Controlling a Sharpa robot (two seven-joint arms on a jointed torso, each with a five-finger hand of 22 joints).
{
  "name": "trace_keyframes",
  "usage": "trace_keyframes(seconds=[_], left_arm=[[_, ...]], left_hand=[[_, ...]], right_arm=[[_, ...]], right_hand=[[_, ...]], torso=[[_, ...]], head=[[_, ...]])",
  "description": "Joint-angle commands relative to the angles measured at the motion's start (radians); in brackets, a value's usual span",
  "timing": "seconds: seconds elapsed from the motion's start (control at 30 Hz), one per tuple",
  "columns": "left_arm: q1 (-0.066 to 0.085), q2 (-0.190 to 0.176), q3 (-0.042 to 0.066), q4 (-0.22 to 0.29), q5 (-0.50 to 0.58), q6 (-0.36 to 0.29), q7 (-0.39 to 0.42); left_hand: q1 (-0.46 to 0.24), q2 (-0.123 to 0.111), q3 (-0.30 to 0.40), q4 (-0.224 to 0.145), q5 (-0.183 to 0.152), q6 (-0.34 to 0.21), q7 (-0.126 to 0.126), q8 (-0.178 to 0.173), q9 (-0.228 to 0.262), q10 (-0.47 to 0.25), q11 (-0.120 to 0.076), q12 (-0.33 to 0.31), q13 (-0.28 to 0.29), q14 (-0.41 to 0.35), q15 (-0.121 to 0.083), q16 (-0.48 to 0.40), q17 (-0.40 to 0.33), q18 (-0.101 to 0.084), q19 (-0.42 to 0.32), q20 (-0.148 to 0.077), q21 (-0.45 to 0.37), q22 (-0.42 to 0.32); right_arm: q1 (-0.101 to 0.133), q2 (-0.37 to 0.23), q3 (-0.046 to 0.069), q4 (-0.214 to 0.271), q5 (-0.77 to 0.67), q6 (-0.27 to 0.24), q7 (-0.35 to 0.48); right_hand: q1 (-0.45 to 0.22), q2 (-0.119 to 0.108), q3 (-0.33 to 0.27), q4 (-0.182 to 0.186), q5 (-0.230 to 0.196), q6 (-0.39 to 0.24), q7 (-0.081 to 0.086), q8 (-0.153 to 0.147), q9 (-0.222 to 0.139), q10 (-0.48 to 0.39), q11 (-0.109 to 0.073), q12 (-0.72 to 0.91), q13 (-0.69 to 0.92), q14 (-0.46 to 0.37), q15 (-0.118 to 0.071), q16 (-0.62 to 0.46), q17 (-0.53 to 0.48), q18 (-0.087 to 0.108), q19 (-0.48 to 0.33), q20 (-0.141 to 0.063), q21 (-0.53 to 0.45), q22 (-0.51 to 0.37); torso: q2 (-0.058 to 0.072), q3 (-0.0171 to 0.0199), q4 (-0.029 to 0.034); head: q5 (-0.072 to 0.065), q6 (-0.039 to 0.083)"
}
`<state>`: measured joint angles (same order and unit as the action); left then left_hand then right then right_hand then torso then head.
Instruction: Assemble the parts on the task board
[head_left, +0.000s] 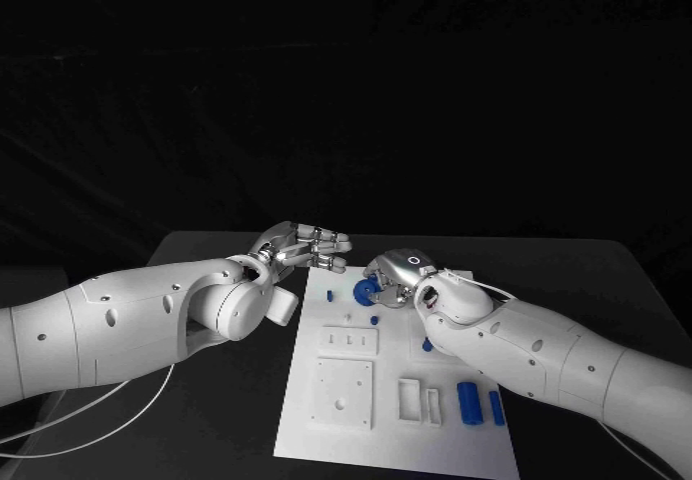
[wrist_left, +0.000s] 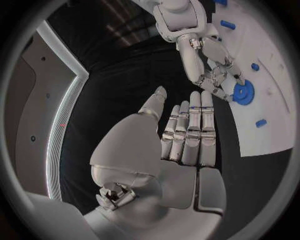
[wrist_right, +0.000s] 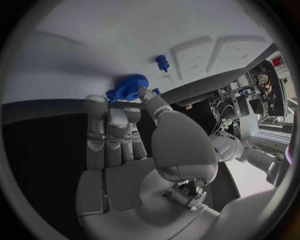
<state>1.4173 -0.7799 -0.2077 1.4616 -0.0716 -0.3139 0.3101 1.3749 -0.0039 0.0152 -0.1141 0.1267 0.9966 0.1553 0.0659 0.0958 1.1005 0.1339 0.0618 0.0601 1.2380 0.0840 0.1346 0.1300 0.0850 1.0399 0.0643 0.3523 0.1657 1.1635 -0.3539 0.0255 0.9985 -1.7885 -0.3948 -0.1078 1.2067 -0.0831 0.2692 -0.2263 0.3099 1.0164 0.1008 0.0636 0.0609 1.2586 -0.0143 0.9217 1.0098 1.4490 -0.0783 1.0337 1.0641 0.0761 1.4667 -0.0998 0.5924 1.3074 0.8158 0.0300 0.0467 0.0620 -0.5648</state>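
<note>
The white task board (head_left: 335, 440) lies in the middle of the black table. A blue gear (head_left: 368, 290) sits at the board's far end. My right hand (head_left: 404, 278) pinches the blue gear (wrist_right: 128, 92) between thumb and fingertips, and the right hand (wrist_left: 212, 70) is seen on the gear (wrist_left: 244, 92) from the other wrist too. My left hand (head_left: 306, 244) hovers just beyond the board's far left corner, fingers straight and together, holding nothing. The left hand (wrist_left: 187, 130) is flat, with its palm bare.
Small blue pegs (head_left: 329, 296) (head_left: 375, 320) lie near the gear. Two blue cylinders (head_left: 470, 400) (head_left: 496, 407) lie at the board's right edge. White raised blocks (head_left: 346, 390) and slotted pieces (head_left: 411, 400) stand on the near half. Bare black table (head_left: 577, 270) flanks the board.
</note>
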Motion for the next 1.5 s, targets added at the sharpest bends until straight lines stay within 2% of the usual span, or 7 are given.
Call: trace_keyframes(seconds=[0.03, 0.1, 0.2, 0.43, 0.8, 1.17, 1.5], left_arm=[[0.001, 0.000, 0.001, 0.000, -0.004, 0.014, 0.007], [0.001, 0.000, 0.001, -0.001, -0.004, 0.014, 0.007], [0.001, 0.001, 0.001, -0.003, -0.004, 0.013, 0.008], [0.001, 0.001, 0.001, -0.003, -0.004, 0.013, 0.008], [0.001, -0.002, 0.001, 0.000, -0.004, 0.012, 0.007], [0.001, -0.005, 0.001, 0.001, -0.004, 0.010, 0.006], [0.001, -0.007, 0.001, 0.001, -0.004, 0.010, 0.007]], left_hand=[[0.000, 0.001, 0.001, 0.001, -0.001, -0.008, -0.002, -0.003, 0.001, -0.006, -0.002, -0.003, 0.002, -0.002, 0.001, -0.002, -0.002, -0.002, 0.002, 0.002, 0.006, -0.001], [0.000, 0.001, 0.001, 0.001, -0.001, -0.008, -0.002, -0.003, 0.001, -0.006, -0.002, -0.003, 0.002, -0.002, 0.001, -0.002, -0.002, -0.002, 0.002, 0.002, 0.006, -0.001], [0.000, 0.002, 0.002, 0.002, 0.000, -0.009, -0.002, -0.003, 0.001, -0.007, -0.002, -0.003, 0.002, -0.002, 0.001, -0.002, -0.001, -0.002, 0.002, 0.002, 0.006, -0.002], [-0.001, 0.002, 0.002, 0.002, 0.000, -0.009, -0.002, -0.003, 0.001, -0.007, -0.002, -0.003, 0.002, -0.002, 0.001, -0.002, -0.001, -0.002, 0.002, 0.002, 0.005, -0.003], [0.000, 0.005, 0.003, 0.003, 0.001, -0.010, -0.001, -0.003, 0.001, -0.007, -0.002, -0.003, 0.001, -0.002, 0.001, -0.002, -0.001, -0.002, 0.002, 0.002, 0.006, -0.003], [0.000, 0.005, 0.003, 0.003, 0.001, -0.010, -0.001, -0.003, 0.001, -0.007, -0.002, -0.003, 0.001, -0.002, 0.001, -0.002, -0.001, -0.002, 0.002, 0.002, 0.006, -0.003], [0.000, 0.004, 0.003, 0.003, 0.001, -0.012, -0.001, -0.003, 0.000, -0.008, -0.002, -0.003, 0.001, -0.002, 0.001, -0.002, -0.001, -0.002, 0.002, 0.002, 0.007, -0.003]], right_arm=[[-0.001, -0.008, 0.000, 0.009, 0.025, 0.008, 0.015], [-0.002, -0.011, 0.000, 0.011, 0.028, 0.013, 0.016], [-0.003, -0.015, 0.000, 0.011, 0.032, 0.022, 0.016], [-0.004, -0.018, 0.000, 0.006, 0.037, 0.047, 0.012], [-0.004, -0.017, 0.000, -0.006, 0.054, 0.104, 0.010], [-0.004, -0.025, 0.000, -0.012, 0.054, 0.146, -0.010], [-0.005, -0.047, 0.000, 0.009, 0.057, 0.116, -0.013]], right_hand=[[-0.014, 0.003, 0.013, -0.001, 0.009, 0.026, 0.002, -0.002, 0.001, -0.005, 0.001, 0.008, 0.003, 0.000, 0.000, 0.004, 0.002, 0.006, 0.041, 0.001, 0.005, 0.069], [-0.018, 0.006, 0.028, -0.003, 0.032, 0.037, 0.000, -0.002, 0.001, -0.007, -0.001, 0.010, 0.004, -0.001, -0.001, 0.003, 0.001, 0.005, 0.041, 0.000, 0.005, 0.069], [-0.054, -0.002, 0.169, -0.026, 0.162, 0.046, 0.000, -0.003, 0.001, -0.016, -0.004, 0.003, 0.000, -0.002, -0.004, 0.001, 0.000, 0.004, 0.038, -0.004, 0.005, 0.070], [-0.079, -0.028, 0.173, -0.012, 0.195, 0.030, 0.003, -0.002, 0.001, -0.012, -0.003, 0.004, -0.001, -0.001, -0.005, 0.000, 0.002, 0.005, 0.036, -0.004, 0.011, 0.069], [-0.087, -0.024, 0.135, -0.003, 0.238, 0.011, 0.007, -0.002, 0.001, -0.017, -0.001, 0.001, -0.003, -0.002, -0.003, -0.001, 0.003, 0.005, 0.035, -0.003, 0.011, 0.069], [-0.101, -0.032, 0.207, -0.015, 0.291, 0.004, 0.008, -0.002, 0.001, -0.023, -0.002, -0.003, -0.005, -0.004, -0.004, -0.001, 0.005, 0.007, 0.031, -0.004, 0.016, 0.070], [-0.103, -0.034, 0.224, -0.016, 0.308, 0.015, 0.007, -0.002, 0.001, -0.015, -0.003, 0.008, 0.003, -0.001, -0.005, 0.007, 0.014, 0.007, 0.033, -0.005, 0.030, 0.072]], torso=[[0.000, 0.0006, -0.0017], [0.000, 0.0008, -0.0022], [0.000, 0.0007, -0.0017], [0.000, 0.0004, -0.0011], [0.000, -0.0008, -0.0012], [0.000, -0.0004, -0.0002], [0.000, -0.0005, 0.0000]], head=[[0.001, -0.003], [0.000, -0.004], [-0.001, -0.005], [-0.005, -0.006], [-0.008, -0.006], [-0.007, -0.008], [-0.008, -0.009]])
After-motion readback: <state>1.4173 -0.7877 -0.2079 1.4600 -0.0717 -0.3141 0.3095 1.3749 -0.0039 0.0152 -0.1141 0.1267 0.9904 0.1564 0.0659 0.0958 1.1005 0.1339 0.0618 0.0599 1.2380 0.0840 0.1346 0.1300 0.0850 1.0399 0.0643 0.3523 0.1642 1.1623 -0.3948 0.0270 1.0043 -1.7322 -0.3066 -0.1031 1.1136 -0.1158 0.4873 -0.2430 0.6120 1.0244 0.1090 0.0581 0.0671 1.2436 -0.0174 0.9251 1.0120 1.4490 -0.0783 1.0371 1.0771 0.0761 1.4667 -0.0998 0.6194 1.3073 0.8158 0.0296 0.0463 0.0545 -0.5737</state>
